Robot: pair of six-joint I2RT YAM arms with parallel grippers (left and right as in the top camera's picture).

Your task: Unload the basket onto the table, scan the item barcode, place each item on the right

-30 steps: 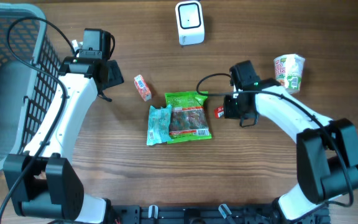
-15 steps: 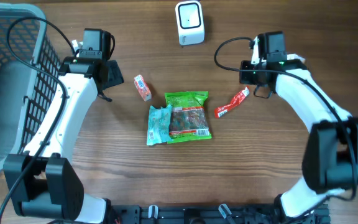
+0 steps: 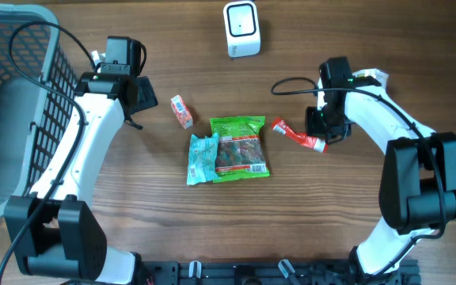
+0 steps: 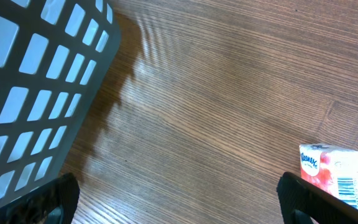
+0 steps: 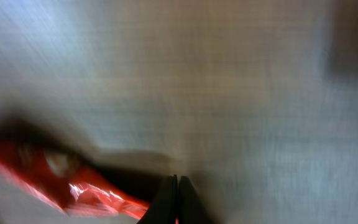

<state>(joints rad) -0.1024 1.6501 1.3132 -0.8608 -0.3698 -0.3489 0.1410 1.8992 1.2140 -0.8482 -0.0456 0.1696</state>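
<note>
Nearest, a green snack bag point(image 3: 240, 146) lay touching a teal packet point(image 3: 203, 158) on its left. Just right of the bag, the right gripper point(image 3: 321, 131) was clenched on a red sachet point(image 3: 294, 134). Farther left, the left gripper point(image 4: 179, 202) stood spread wide and empty beside a pink tissue pack point(image 3: 182, 111) — the white scanner point(image 3: 241, 29) sat farthest, well apart.

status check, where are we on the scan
Left gripper open, empty, beside basket. Right gripper shut on red packet, away from the white scanner. Green snack bag, teal packet and pink tissue pack between them.
</note>
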